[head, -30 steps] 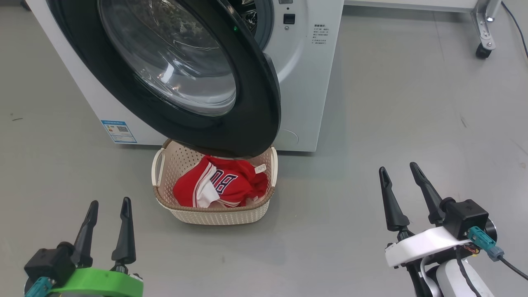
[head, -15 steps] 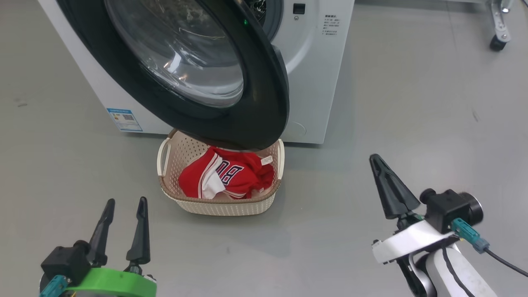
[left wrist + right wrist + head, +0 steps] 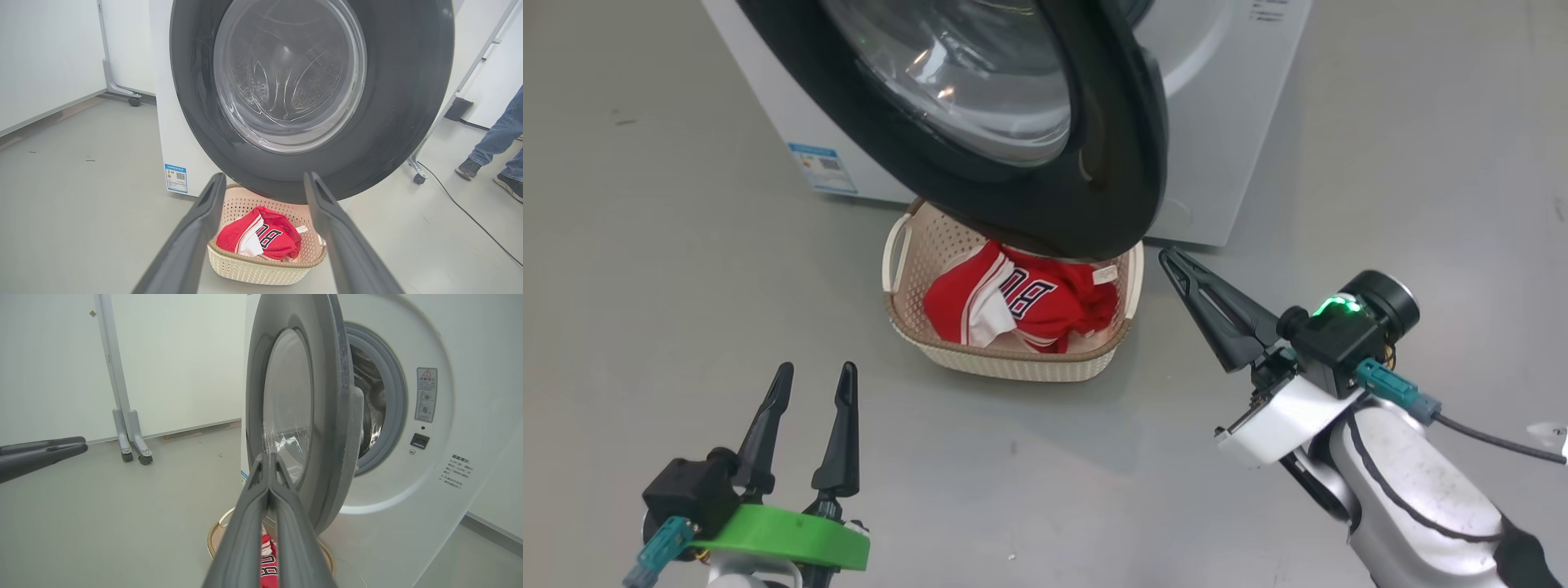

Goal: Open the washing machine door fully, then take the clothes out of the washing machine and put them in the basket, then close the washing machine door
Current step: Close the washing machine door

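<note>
i am viewing the washing machine door (image 3: pixel 1029 208) standing partly open, swung out from the white washing machine (image 3: pixel 1233 122) and hanging over the rear of the basket (image 3: pixel 1013 365). the basket is sitting on the grey floor (image 3: pixel 645 261) directly in front of the machine, beneath the door's lower rim. the clothes (image 3: pixel 1021 302) are lying bunched inside the basket, red with white stripes, block letters facing up. the right gripper (image 3: pixel 1168 257) is showing its two dark fingers pressed together with nothing between them. it is pointing toward the lower right edge of the door's black rim, just beside it, and i cannot tell whether the tip is touching. in the right wrist view the door is appearing edge-on, with the grey gasket (image 3: pixel 398 396) and the drum (image 3: pixel 369 400) exposed behind it. the left gripper (image 3: pixel 816 369) is hovering low at the left, fingers spread apart and holding nothing, aimed toward the basket and well apart from it. in the left wrist view a person's legs (image 3: pixel 496 134) are standing on the floor to the right of the machine.
</note>
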You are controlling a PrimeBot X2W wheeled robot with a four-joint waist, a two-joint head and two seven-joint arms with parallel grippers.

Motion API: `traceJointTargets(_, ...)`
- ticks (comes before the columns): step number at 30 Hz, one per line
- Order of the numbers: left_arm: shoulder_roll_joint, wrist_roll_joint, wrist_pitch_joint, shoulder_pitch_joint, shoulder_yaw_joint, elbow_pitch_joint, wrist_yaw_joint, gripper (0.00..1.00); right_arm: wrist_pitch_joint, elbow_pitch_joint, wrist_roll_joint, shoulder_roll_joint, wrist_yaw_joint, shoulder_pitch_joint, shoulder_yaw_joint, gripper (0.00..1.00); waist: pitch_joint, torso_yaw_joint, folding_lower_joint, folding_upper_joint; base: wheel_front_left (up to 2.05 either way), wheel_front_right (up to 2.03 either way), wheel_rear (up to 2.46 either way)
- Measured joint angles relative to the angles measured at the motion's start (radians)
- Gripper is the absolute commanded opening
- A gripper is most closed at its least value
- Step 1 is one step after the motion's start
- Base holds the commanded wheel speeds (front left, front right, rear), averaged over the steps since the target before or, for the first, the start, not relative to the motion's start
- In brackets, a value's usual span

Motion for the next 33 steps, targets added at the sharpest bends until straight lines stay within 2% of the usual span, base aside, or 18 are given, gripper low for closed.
traceJointTargets(17, -0.026, -0.02, 0.0, -0.071, -0.019, -0.014, 0.0, 1.0, 0.035, 0.098, 0.052, -0.07, 0.0, -0.202, 0.024, 0.0, 0.141, 0.126, 0.0, 0.0, 0.0, 0.0, 0.0)
traceJointTargets(33, -0.035, -0.021, 0.0, -0.125, -0.026, -0.026, 0.0, 1.0, 0.033, 0.165, 0.088, -0.104, 0.009, -0.333, -0.015, 0.0, 0.246, 0.157, 0.0, 0.0, 0.0, 0.0, 0.0)
